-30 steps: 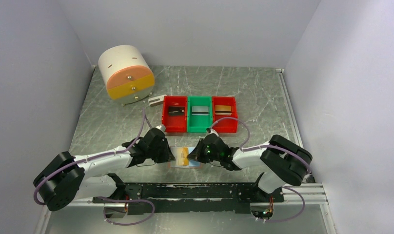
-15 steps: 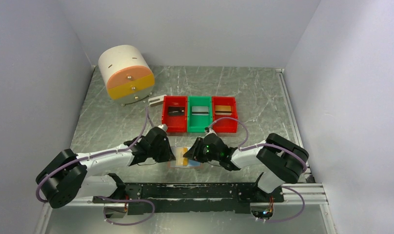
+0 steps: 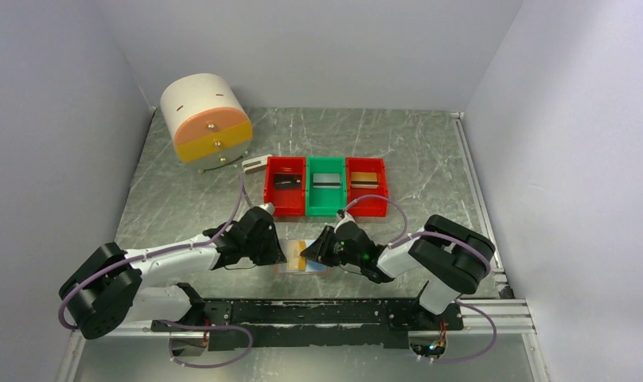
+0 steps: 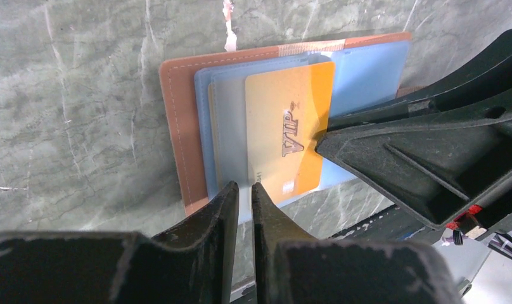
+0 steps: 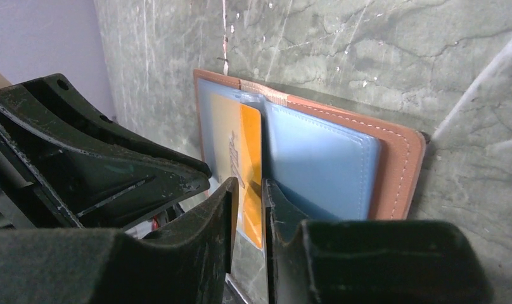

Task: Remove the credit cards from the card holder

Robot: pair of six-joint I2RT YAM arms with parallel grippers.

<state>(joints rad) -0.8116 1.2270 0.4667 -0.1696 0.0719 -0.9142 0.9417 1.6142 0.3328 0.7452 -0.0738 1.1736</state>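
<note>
- the card holder (image 4: 177, 126) lies opened flat on the counter (image 3: 430, 151), inner side up, close to the near edge and between the two arms.
- its tan-brown border frames pale blue clear pockets (image 4: 367, 76).
- a yellow-orange card (image 4: 285, 133) marked "vip" sits on the pockets; part of it lies under the clear blue layer and one end reaches the holder's edge.
- the left hand (image 4: 244, 193) is low at the holder's left side, its fingers drawn almost together with only a thin slit between them. the tips sit right at the holder's edge, just beside the card's corner. whether they pinch anything cannot be told.
- the right hand (image 5: 248, 190) comes in from the opposite side. its fingers stand narrowly apart with the edge of the yellow-orange card in the gap, and in the left wrist view one tip touches that edge. whether they press on the card cannot be told.
- farther back on the counter three bins stand in a row, touching: a left red bin (image 3: 285, 210) holding a black card (image 3: 287, 181), a green bin (image 3: 326, 210) holding a grey-white card (image 3: 327, 180), and a right red bin (image 3: 366, 161) holding a gold-brown card (image 3: 365, 180).
- a small grey-white block (image 3: 255, 163) lies just left of the row.
- a white drum (image 3: 203, 107) with an orange and yellow front stands in the far left corner.
</note>
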